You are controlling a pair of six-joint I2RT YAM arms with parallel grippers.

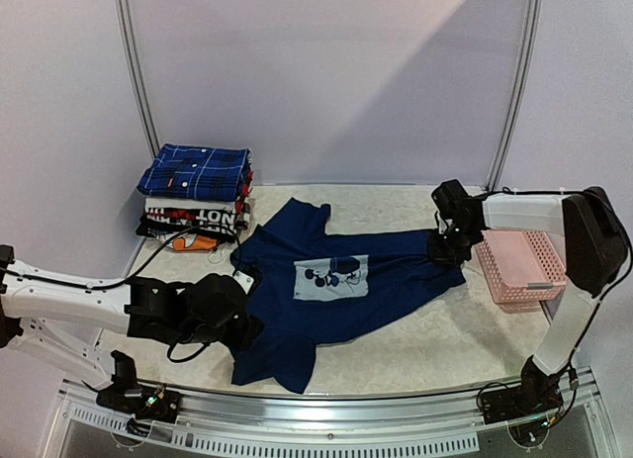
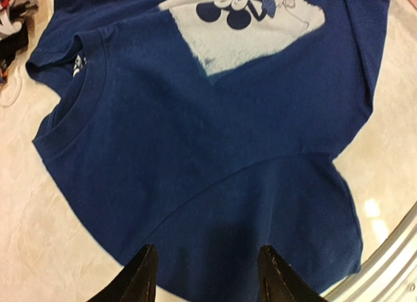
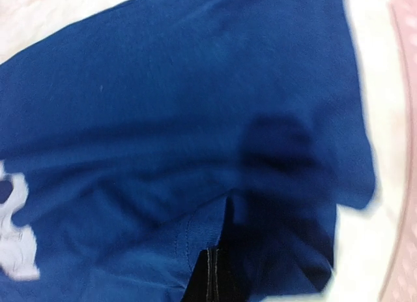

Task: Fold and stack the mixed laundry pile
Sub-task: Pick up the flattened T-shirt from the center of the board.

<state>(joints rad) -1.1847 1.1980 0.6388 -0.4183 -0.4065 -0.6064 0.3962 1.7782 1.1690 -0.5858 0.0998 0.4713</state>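
A navy T-shirt (image 1: 297, 320) lies spread across the table (image 1: 445, 344), print up.
A pink lattice basket (image 1: 519, 265) sits at the right edge just beside it, bare floor showing. The plaid shirt (image 1: 196, 171) lies folded atop the far-left stack (image 1: 193, 219). The right gripper (image 3: 212, 256) is pinched closed on the T-shirt's right edge. The left gripper (image 2: 207, 248) hangs half-open over its near-left part, holding nothing.

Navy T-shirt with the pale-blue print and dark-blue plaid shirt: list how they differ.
The soft navy T-shirt lies spread out on the table; the dark-blue plaid shirt is folded, topping a stack of folded garments. The T-shirt is plain apart from its print; the plaid shirt carries thin white lines. Both are blue cloth.
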